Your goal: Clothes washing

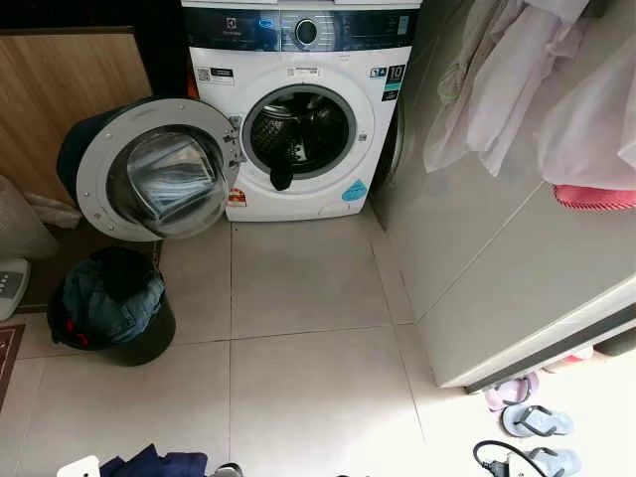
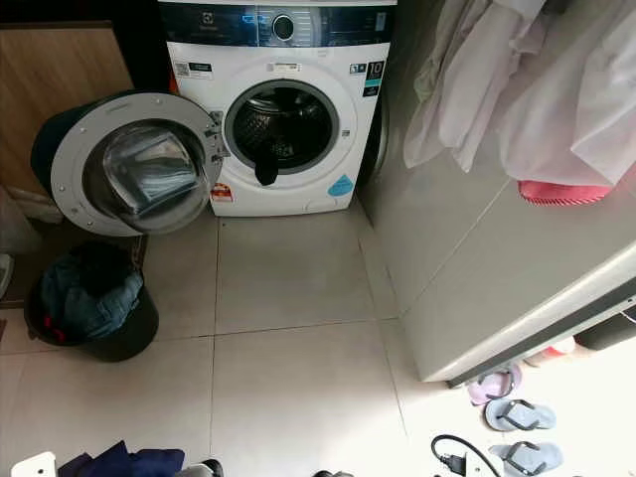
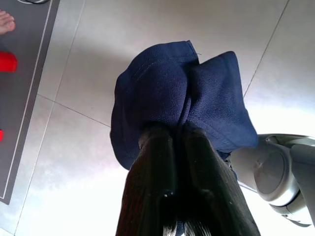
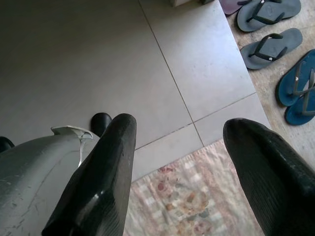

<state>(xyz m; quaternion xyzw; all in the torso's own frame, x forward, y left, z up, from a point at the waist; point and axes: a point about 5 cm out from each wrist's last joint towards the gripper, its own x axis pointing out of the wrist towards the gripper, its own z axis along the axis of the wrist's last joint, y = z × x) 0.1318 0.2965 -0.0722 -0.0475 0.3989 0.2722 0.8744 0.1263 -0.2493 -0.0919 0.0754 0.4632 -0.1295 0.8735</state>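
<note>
A white front-loading washing machine (image 1: pixel 303 109) stands against the far wall with its round door (image 1: pixel 159 169) swung wide open to the robot's left; a dark piece of clothing (image 1: pixel 281 177) hangs over the lower lip of the drum opening; on the tiled floor (image 1: pixel 308 328) below the door sits a dark laundry basket (image 1: pixel 111 306) heaped with blue and dark clothes, a touch of red showing at its side; the left tool (image 3: pixel 174 135), low at the robot's own side, has its two black fingers pressed together on a bunched navy garment (image 3: pixel 179 96), which hangs above the pale tiles and peeks in at the bottom edge of the head view (image 1: pixel 149 464); the right tool (image 4: pixel 179 147) hangs with its fingers spread well apart and nothing between them, above the floor and the edge of a patterned mat (image 4: pixel 197 201); several flip-flops (image 4: pixel 273 29) lie beside a grey cabinet (image 1: pixel 477 258) on the robot's right, near a black power cord (image 1: pixel 497 457); pale garments (image 1: pixel 517 79) hang above that cabinet, with a red-pink item (image 1: pixel 594 197) just under them; a wooden panel (image 1: pixel 60 99) stands left of the machine.
</note>
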